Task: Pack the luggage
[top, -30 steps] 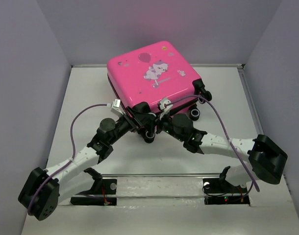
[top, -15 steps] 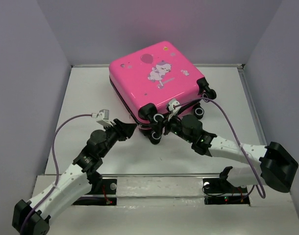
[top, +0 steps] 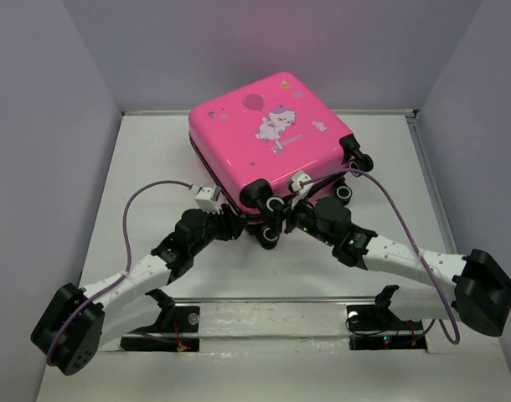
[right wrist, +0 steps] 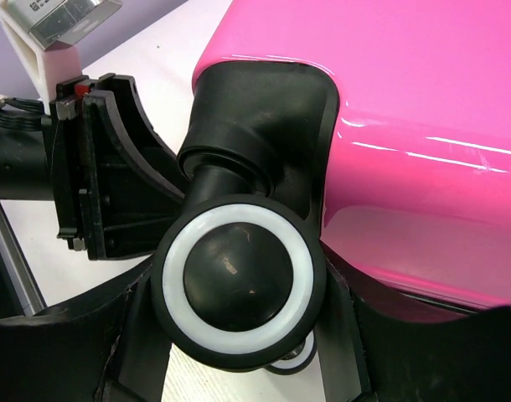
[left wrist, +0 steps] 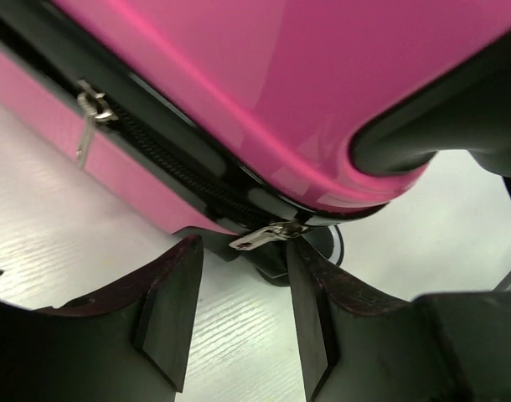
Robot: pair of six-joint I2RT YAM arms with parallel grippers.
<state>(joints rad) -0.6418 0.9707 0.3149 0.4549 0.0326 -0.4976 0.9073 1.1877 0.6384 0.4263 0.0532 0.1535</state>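
Now left hand (left wrist: 241, 289) back at luggage (top: 268, 138) — zipper pull (left wrist: 268, 236) between fingertips (left wrist: 173, 293).

A white table (top: 155, 167) with a faint wood grain filled the booth. Pale grey walls (top: 54, 100) closed it in on the left, back and right, and a low raised lip ran along its far and right edges. Towards the back, a little right of the middle, a hot-pink hard-shell suitcase (top: 268, 138) lay on its broad side. Its cartoon-animal print faced up, and it sat at an angle to the table's edges. Its black, white-ringed wheels (top: 269, 234) pointed at the near side. Two black arm mounts (top: 159, 322) sat along the near edge.
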